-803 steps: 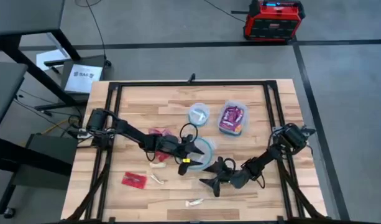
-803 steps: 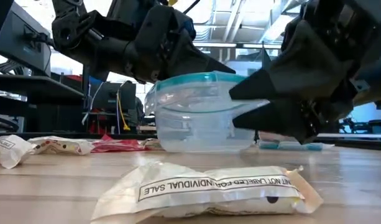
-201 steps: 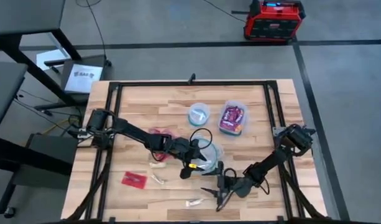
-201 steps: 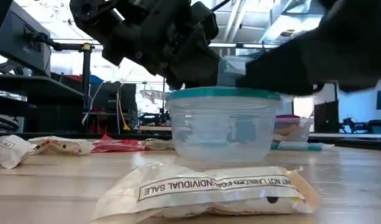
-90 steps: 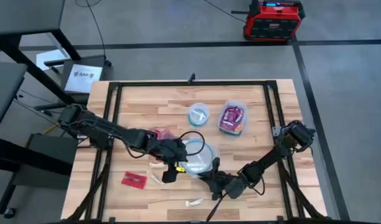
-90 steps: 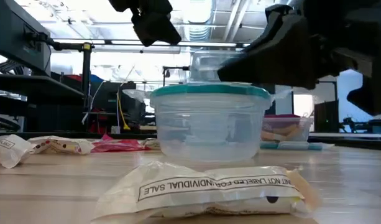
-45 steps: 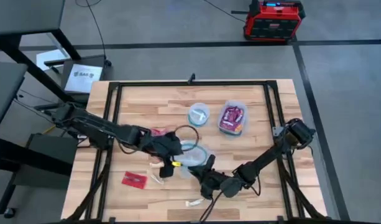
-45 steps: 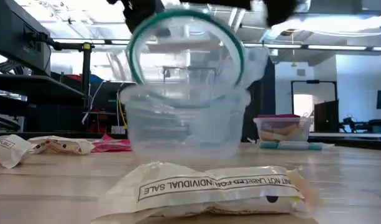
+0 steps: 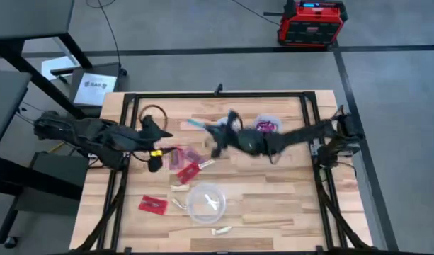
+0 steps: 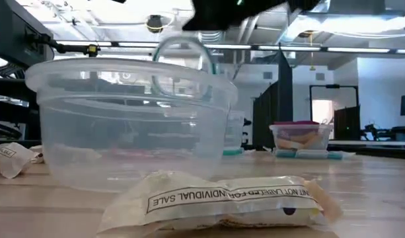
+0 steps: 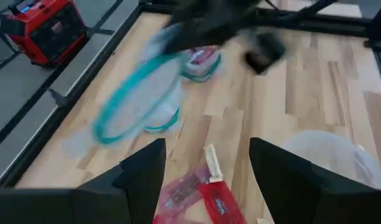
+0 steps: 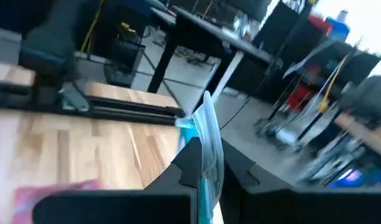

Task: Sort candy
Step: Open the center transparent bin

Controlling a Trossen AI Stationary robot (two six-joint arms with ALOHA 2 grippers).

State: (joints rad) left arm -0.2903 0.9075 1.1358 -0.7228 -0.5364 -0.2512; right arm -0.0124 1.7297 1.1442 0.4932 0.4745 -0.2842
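Note:
My right gripper (image 9: 213,136) hangs over the table's far middle, shut on a clear round lid with a teal rim (image 11: 135,102), which is in the air. The lidless clear round container (image 9: 204,202) stands near the front edge with one candy inside. My left gripper (image 9: 162,145) is open at the left, above red candy packets (image 9: 186,170). Another red packet (image 9: 153,205) and white sticks (image 9: 178,188) lie on the wood. A white packet (image 10: 222,198) lies close to the low camera. My right gripper pinches the lid's rim (image 12: 204,134) between its two shut fingers, at one spot on the edge. The lid stands on edge beyond the fingers, tilted and lifted clear of the table and of the container.
A rectangular container (image 11: 202,59) with purple and red candy stands at the far right, partly under the right arm. A white stick (image 9: 221,230) lies at the front edge. A black frame borders the table.
My right gripper has lifted the lid off the round container and swung it up and toward the far edge. My left gripper has drawn back toward the left edge. The container, now without its lid, stands nearer the front edge than before.

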